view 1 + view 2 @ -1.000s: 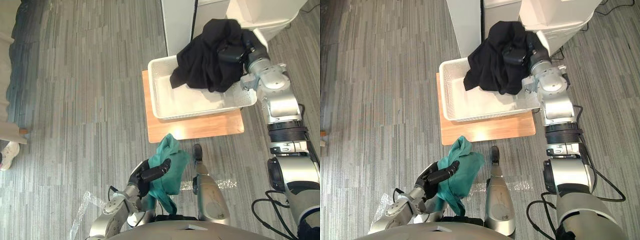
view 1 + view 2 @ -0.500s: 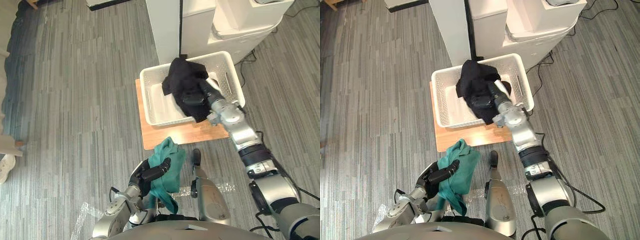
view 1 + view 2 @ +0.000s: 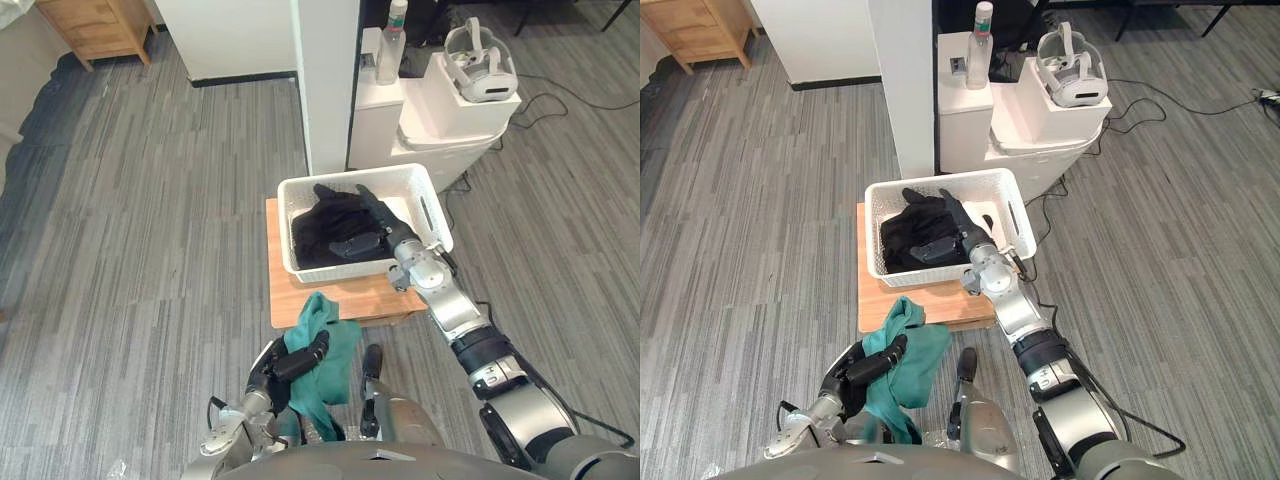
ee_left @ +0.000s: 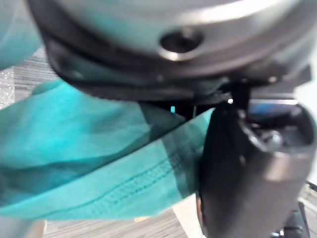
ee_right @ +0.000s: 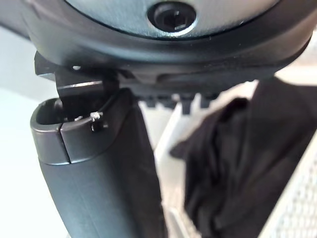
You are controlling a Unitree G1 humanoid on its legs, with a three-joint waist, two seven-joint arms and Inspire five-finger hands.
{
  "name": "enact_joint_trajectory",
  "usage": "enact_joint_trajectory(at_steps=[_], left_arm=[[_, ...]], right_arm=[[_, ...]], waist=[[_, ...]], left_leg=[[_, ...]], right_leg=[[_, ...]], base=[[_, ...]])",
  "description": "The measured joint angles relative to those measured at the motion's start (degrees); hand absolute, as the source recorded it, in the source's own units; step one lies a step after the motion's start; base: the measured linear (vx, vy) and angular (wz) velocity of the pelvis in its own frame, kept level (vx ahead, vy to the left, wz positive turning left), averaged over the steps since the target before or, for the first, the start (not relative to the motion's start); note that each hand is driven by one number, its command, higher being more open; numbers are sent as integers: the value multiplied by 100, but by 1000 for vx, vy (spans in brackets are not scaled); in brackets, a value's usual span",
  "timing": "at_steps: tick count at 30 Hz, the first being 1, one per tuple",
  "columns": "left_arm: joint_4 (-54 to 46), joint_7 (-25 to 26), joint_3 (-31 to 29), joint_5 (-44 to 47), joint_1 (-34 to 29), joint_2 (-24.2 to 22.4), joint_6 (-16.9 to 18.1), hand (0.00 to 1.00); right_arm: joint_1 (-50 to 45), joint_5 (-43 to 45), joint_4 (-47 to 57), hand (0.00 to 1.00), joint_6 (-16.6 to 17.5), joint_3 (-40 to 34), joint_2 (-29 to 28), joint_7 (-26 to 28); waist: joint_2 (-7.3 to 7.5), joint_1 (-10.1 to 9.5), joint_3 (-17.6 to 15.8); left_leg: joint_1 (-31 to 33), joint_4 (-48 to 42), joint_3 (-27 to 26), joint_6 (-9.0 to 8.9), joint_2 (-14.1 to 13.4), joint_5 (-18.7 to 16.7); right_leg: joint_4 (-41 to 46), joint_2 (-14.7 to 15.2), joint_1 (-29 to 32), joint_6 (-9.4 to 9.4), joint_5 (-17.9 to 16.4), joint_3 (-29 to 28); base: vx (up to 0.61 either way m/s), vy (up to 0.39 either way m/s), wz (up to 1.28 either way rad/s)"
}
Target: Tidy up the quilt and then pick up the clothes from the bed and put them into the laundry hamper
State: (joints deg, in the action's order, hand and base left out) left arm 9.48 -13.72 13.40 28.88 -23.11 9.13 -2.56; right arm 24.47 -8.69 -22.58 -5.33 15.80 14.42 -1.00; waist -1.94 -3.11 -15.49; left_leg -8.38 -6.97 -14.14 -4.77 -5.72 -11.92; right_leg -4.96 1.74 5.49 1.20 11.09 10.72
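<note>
Hamper: the white hamper (image 3: 320, 270) is sitting on a wooden stand (image 3: 330, 300) on the grey floor (image 3: 150, 250), just in front of a white pillar (image 3: 325, 80).
Black cloth: the black cloth (image 3: 322, 225) is lying bunched inside the hamper, all of it within the walls.
Right hand: the right hand (image 3: 375, 218) is lying out over the black cloth inside the hamper, with its fingers straight and its thumb sticking out sideways, gripping nothing. It seems to be resting on the cloth, though contact is hard to judge. In the right wrist view the thumb is standing straight, with black cloth past it by the mesh wall.
Left hand: the left hand (image 3: 285, 365) is sitting low, close to the robot, with its fingers curling round the teal cloth (image 3: 325, 345).
Teal cloth: it is hanging from the left hand — apart from the hamper, its top end poking up near the stand's front edge.
Behind: white boxes (image 3: 440, 120) are carrying a bottle (image 3: 397, 30) and a headset (image 3: 480, 70).
</note>
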Motion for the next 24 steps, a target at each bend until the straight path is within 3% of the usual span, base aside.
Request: enact_joint_trajectory(at_steps=[8, 13, 16, 21, 24], left_arm=[[-1129, -21, -639, 157, 16, -32, 1, 0], [-2174, -233, -978, 289, 119, -45, 201, 0], [-2763, -362, -1289, 593, 177, -34, 253, 0], [-3270, -342, -1672, 1058, 1054, 77, 365, 0], [-3336, 114, -1790, 1128, 1710, 327, 376, 0]], right_arm=[[-945, -18, 1497, 100, 1, -1085, 150, -673], [-1534, -52, 1904, 100, -47, -2159, 150, -1356], [-1829, -53, 1883, 100, -254, -2780, 150, -1661], [-1978, 64, 402, 100, -679, -3904, 161, -1928], [-2193, 96, -535, 100, -690, -4067, 174, -1808]], waist=[[0, 29, 294], [4, 103, 471], [18, 193, 560], [-73, 436, 741], [-184, 515, 827]], left_leg=[[-32, -138, -178, -33, -100, -112], [-116, -189, -311, 33, -47, -198], [-118, -230, -442, 71, 11, -259], [-105, -416, -659, 111, 25, -408], [-174, -460, -795, 108, 20, -430]], right_leg=[[1, -141, 1, -66, 86, -185], [0, -153, -45, -140, 140, -343], [-1, -132, -2, -173, 157, -488], [0, -96, 27, -199, 168, -677], [2, -103, 28, -191, 224, -810]], base=[[43, 47, -14], [7, 88, -14], [-45, 77, -21], [-46, 57, -21], [20, 36, -24]])
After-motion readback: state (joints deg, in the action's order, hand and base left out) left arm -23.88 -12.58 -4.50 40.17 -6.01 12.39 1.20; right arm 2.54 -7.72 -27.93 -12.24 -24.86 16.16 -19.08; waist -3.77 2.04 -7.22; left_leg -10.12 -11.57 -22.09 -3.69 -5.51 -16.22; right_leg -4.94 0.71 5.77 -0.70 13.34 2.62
